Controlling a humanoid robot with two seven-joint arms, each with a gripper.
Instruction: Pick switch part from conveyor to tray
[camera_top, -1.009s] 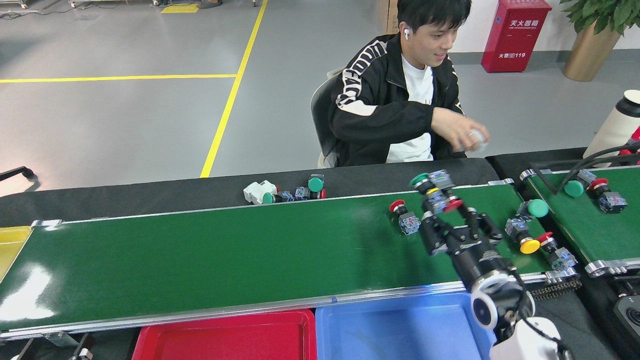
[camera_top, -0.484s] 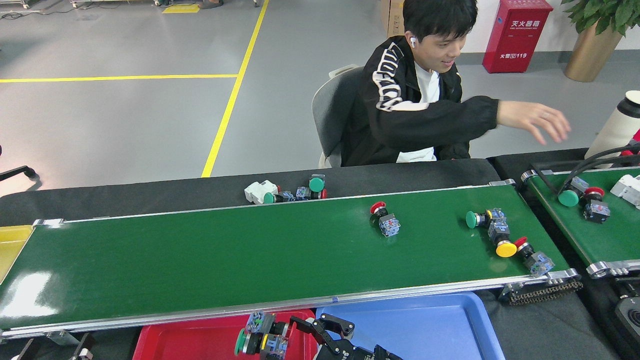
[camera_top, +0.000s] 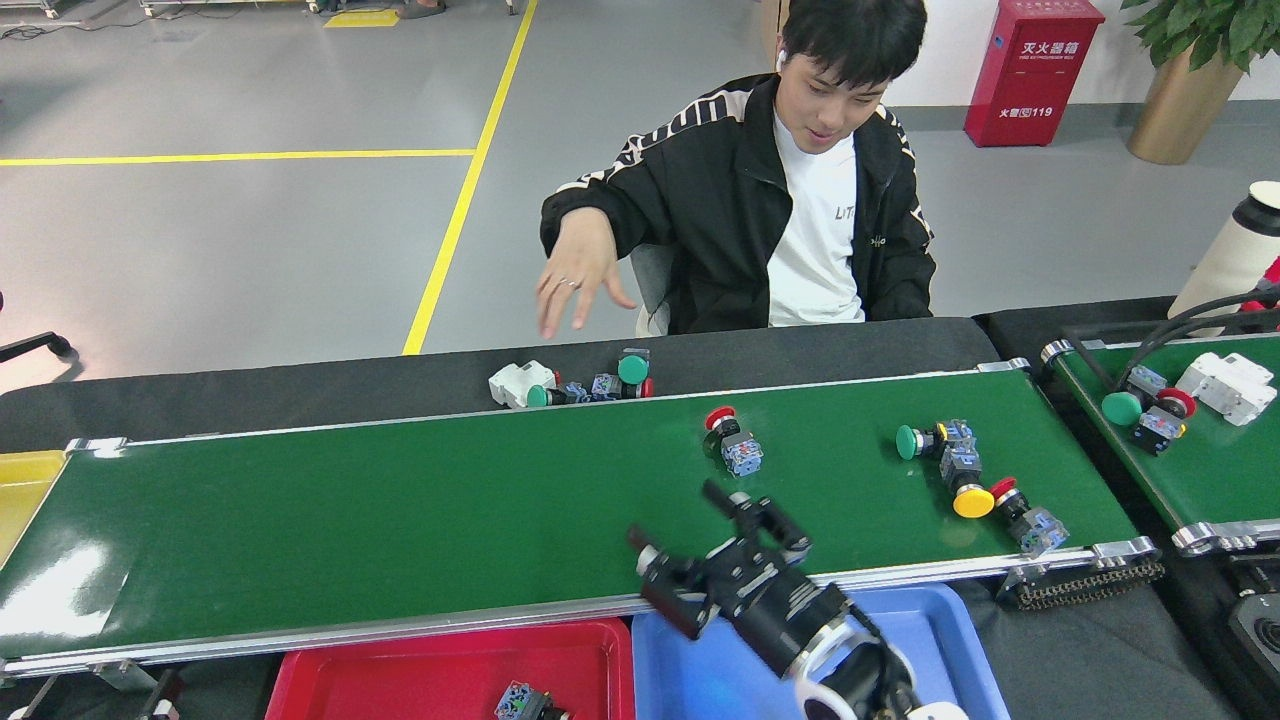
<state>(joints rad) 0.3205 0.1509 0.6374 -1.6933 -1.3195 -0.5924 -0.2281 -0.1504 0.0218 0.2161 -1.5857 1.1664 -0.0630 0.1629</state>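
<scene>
Right gripper (camera_top: 678, 525), black jaws spread wide and empty, above the glossy dark-green conveyor belt (camera_top: 400, 510)'s near rail.

Glossy green conveyor (camera_top: 400, 510) belt, silver metal rails, shiny plastic red tray (camera_top: 440, 670)

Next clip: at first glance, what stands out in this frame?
The long green conveyor fills the middle, with colourful switch parts: a red-capped one mid-belt and a green, yellow and red cluster toward the right end. The right tool reaches over the near rail, open and empty, while a seated person watches from behind.
</scene>
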